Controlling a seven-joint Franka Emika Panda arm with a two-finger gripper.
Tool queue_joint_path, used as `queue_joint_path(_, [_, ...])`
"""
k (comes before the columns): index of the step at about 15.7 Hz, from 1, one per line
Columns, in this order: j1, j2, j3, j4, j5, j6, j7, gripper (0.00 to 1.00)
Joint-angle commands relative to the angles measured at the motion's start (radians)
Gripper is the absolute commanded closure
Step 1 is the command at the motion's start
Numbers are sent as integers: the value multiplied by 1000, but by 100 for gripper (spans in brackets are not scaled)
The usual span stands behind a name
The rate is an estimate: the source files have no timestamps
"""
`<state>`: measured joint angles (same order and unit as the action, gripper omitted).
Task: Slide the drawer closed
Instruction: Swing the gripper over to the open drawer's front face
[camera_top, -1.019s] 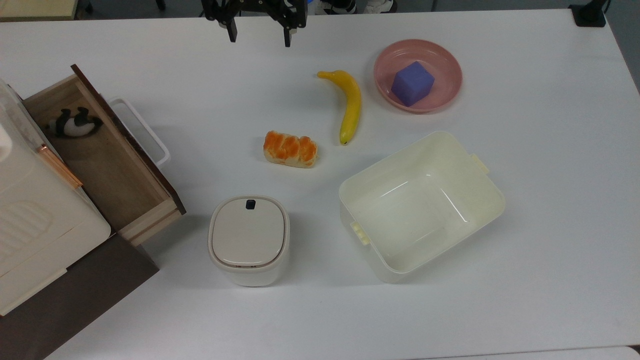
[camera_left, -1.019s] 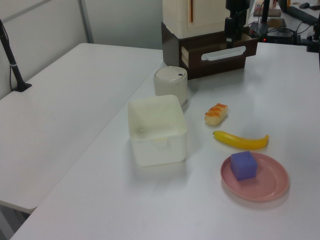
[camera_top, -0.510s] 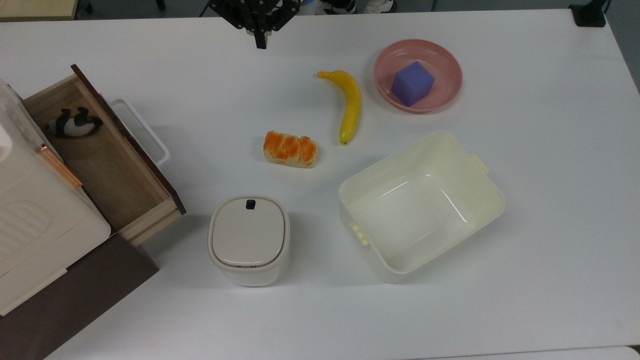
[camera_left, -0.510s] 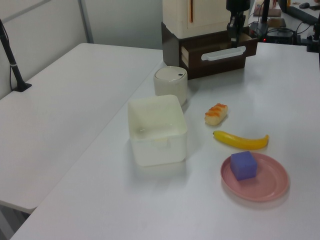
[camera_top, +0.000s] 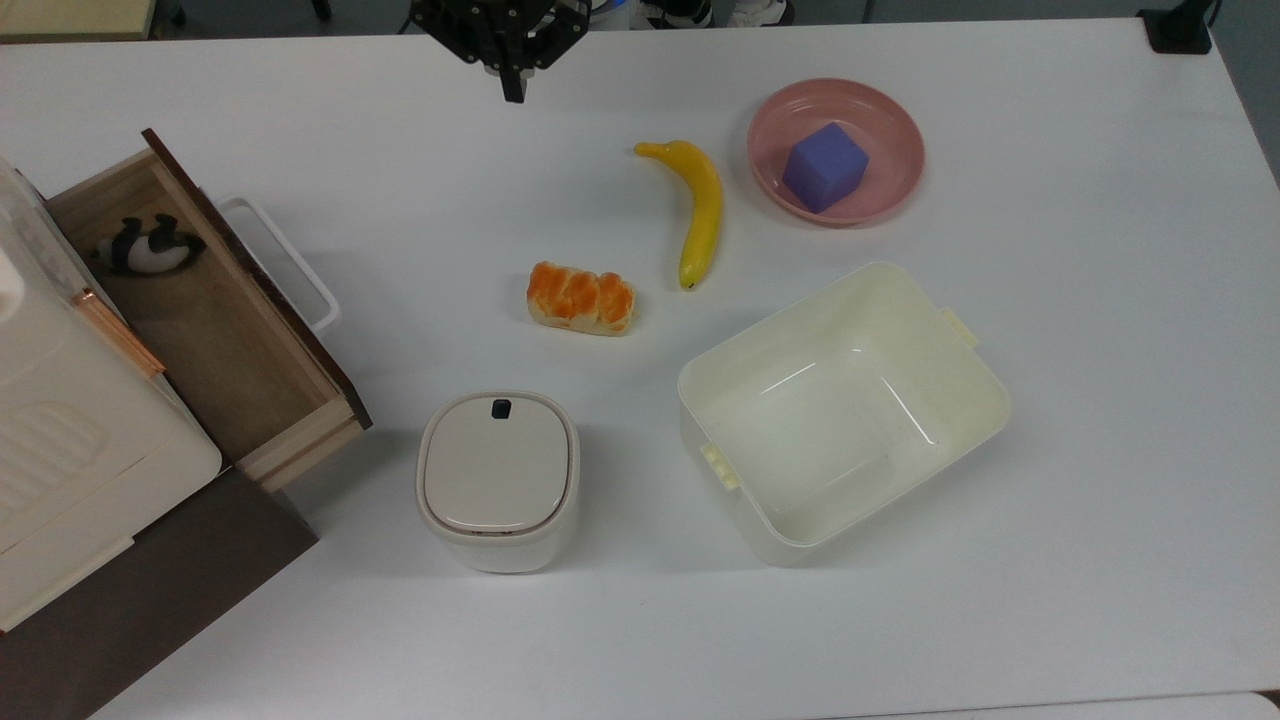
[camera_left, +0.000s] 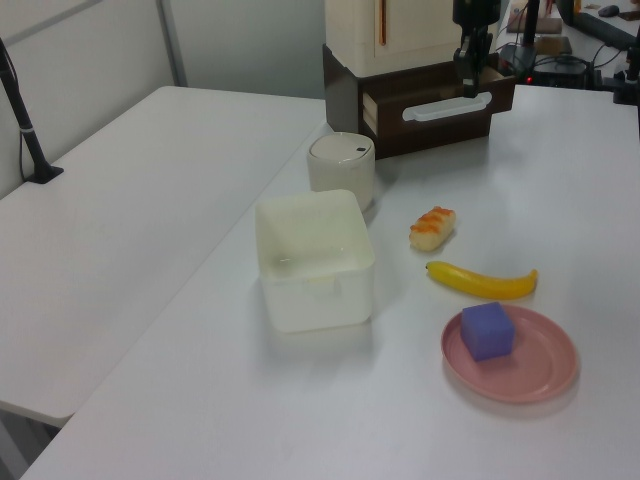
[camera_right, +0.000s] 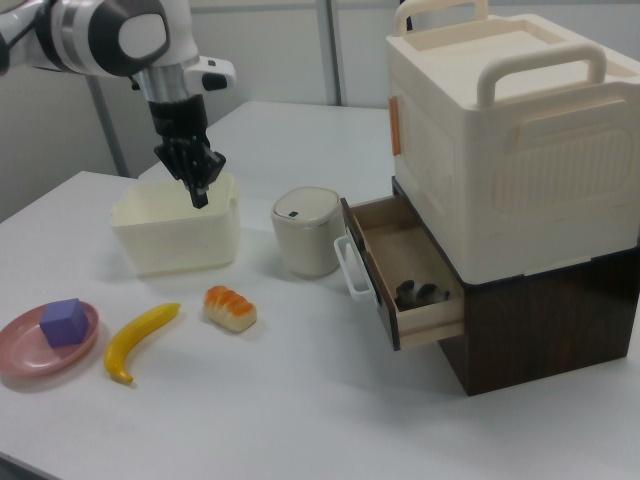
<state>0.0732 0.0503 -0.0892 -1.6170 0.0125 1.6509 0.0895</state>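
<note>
The drawer (camera_top: 215, 330) stands pulled out at the left of the top view, its white handle (camera_top: 285, 262) facing the table's middle (a small black-and-white toy (camera_top: 150, 246) lies inside). The gripper (camera_top: 513, 92) hangs at the top edge of the top view, well apart from the drawer, fingers pressed together with nothing between them. In the right view the gripper (camera_right: 201, 197) hangs at upper left, above the cream tub (camera_right: 176, 237).

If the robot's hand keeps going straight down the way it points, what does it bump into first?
Probably just the bare white table. The hand points straight down, and in the top view nothing lies under it, though depth is hard to judge.
</note>
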Motion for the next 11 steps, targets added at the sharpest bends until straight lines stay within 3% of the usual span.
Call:
queue_joint_path(1, [-25,19,-9,-49,-17,48,85,100])
queue_joint_path(6, [-113,36,-9,-199,-17,260,292,100])
queue_joint_path(11, [-194,115,-9,-216,-17,386,409,100])
